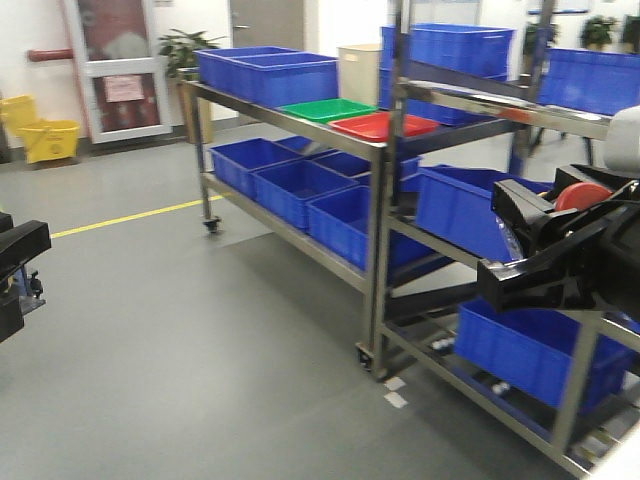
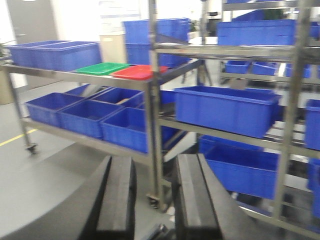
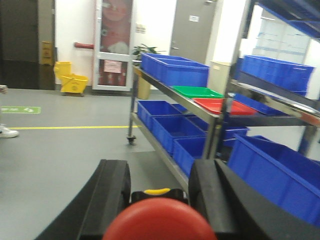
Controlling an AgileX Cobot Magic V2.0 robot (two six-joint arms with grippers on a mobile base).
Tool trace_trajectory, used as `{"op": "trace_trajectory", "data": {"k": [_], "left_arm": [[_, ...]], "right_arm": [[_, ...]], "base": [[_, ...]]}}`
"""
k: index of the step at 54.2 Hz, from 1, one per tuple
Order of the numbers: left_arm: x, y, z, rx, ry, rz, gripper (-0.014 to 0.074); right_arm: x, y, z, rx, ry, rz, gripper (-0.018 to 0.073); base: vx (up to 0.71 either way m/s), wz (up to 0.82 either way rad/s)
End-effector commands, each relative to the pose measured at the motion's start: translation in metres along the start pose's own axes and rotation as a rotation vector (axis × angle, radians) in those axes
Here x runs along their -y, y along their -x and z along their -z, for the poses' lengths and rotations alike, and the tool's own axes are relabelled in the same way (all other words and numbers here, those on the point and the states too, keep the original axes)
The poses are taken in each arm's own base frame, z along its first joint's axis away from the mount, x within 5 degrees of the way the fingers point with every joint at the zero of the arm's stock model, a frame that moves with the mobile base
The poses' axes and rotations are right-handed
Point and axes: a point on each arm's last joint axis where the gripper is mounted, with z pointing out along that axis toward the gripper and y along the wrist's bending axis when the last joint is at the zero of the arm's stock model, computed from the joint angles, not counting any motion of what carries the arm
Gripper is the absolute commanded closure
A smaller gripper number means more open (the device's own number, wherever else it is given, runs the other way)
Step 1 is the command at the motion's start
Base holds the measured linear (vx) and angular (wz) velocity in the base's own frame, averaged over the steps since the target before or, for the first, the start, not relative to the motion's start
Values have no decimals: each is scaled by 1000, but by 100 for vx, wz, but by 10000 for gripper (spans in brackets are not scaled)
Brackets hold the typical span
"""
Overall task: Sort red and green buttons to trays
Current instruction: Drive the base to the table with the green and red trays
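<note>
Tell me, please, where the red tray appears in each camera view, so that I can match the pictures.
Front view: the red tray sits upper middle, on the steel cart, top shelf.
Left wrist: upper left of centre, same shelf.
Right wrist: right of centre, above the red button.
Shared landmark: the green tray, right beside it on its left in every view.

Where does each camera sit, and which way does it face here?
Front camera: on the robot, facing the steel racks; the right gripper with the red button shows at right.
Left wrist: looks out between the fingers of the open left gripper at the racks.
Right wrist: looks over the red button held between its fingers toward the racks.
Shared: all three see the green tray beside the red tray on the rack.
</note>
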Motion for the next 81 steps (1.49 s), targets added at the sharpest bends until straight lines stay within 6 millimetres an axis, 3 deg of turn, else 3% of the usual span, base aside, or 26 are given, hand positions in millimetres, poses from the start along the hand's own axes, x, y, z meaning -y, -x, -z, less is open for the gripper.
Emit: {"op": "trace_trajectory", "data": {"k": [1, 44, 81], "left_arm": [[2, 18, 4, 77, -13, 69, 596], [2, 18, 4, 77, -15, 69, 596], [2, 18, 4, 77, -15, 69, 596]], "right_arm": [[6, 16, 4, 64, -21, 22, 568], [8, 16, 4, 61, -38, 21, 568], [7, 16, 4, 62, -31, 21, 568]], "base": [[12, 46], [14, 43], [26, 17]]}}
